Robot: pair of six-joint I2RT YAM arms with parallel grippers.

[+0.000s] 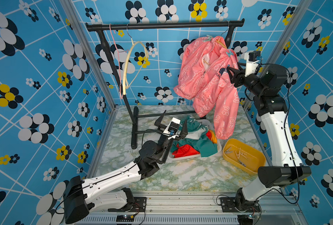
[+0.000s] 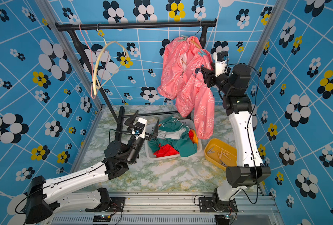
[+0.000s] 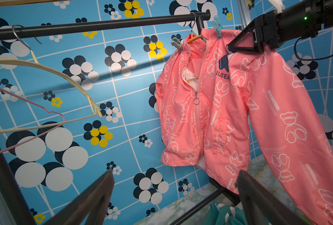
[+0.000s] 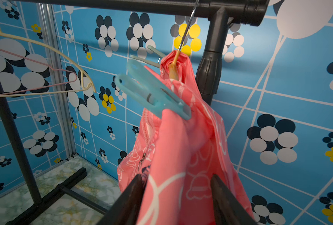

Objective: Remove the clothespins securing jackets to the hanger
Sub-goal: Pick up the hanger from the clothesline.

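Note:
A pink jacket (image 1: 206,78) with white outline print hangs from an orange hanger (image 4: 174,66) at the right end of the black rail (image 1: 161,25). A pale teal clothespin (image 4: 152,91) grips its near shoulder, and another pale teal clothespin (image 4: 146,58) sits on the far shoulder. My right gripper (image 4: 177,179) is just below the near teal pin, with both fingers pressed against a fold of the shoulder fabric. My left gripper (image 1: 175,116) is wide open and holds nothing, high above the table near the white basket (image 1: 218,148). That basket contains the green jacket (image 1: 193,136) and the red jacket (image 1: 183,152).
A yellow tray (image 1: 259,155) on the marble table to the right of the basket holds several loose clothespins (image 1: 239,153). A bare cream hanger (image 1: 134,64) and a pink wire hanger (image 1: 119,58) hang at the rail's left end. The rack's black feet cross the table behind the basket.

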